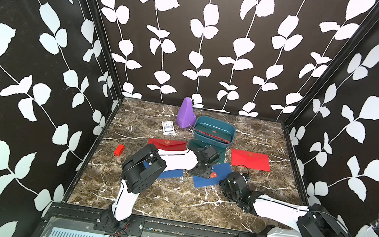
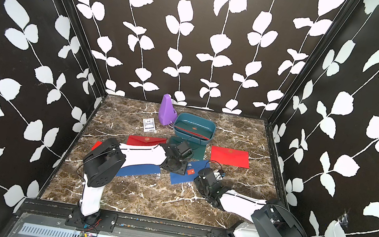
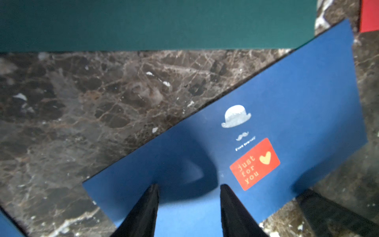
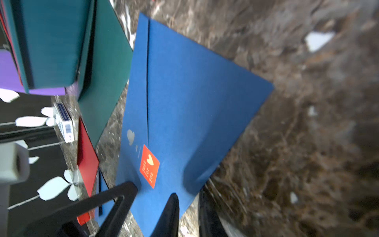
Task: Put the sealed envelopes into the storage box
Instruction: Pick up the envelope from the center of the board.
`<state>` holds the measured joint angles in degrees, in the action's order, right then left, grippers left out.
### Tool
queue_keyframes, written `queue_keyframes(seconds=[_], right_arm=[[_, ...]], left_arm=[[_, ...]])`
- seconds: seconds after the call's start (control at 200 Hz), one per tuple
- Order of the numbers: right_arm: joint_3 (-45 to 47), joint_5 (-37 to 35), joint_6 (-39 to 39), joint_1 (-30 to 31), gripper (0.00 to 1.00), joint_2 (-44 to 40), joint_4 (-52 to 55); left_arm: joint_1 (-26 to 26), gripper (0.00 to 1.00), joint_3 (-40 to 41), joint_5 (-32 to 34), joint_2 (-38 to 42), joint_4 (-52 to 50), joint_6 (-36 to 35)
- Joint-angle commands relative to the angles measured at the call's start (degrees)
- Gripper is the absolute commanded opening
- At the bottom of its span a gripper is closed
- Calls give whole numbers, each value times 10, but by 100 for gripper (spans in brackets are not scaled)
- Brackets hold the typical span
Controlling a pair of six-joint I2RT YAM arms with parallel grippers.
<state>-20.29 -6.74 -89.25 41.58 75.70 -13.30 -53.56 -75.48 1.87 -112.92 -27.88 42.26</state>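
Observation:
The teal storage box stands at the back with envelopes lying inside it. On the marble lie two red envelopes, a dark green one and two navy ones. My left gripper is open, both fingertips pressing on the stickered navy envelope, which bulges between them. My right gripper is at that envelope's near edge. One finger is over the paper, the other just beside the edge, a narrow gap showing. The second navy envelope lies partly under my left arm.
A purple pyramid stands just left of the box. A white card pack lies in front of it, and a small red block sits near the left wall. Black walls close the table on three sides.

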Motion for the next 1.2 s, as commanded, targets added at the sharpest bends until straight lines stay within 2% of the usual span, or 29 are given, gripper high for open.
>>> queue_keyframes(seconds=[0.0,0.39,0.42,0.665,0.78,0.98,1.135,1.195], right_arm=[[35,-28,-4,1,19,35,29],[44,-21,-5,2,7,100,-42],[44,-19,-5,1,0,105,-44],[40,-12,-3,1,0,101,-34],[35,-18,1,2,0,45,24],[-7,-64,32,1,0,-104,202],[-30,-51,65,-8,0,-120,232],[-35,-42,75,-11,18,-100,220]], left_arm=[[-2,51,12,-16,-20,-28,-12],[-3,50,27,-39,-27,-33,-30],[-3,50,27,-41,-27,-33,-31],[-3,49,24,-45,-26,-38,-36],[-2,50,-2,-34,-7,-60,-37],[4,58,-72,24,78,-107,-33],[14,60,-108,41,102,-131,-44],[15,59,-110,39,92,-132,-51]])
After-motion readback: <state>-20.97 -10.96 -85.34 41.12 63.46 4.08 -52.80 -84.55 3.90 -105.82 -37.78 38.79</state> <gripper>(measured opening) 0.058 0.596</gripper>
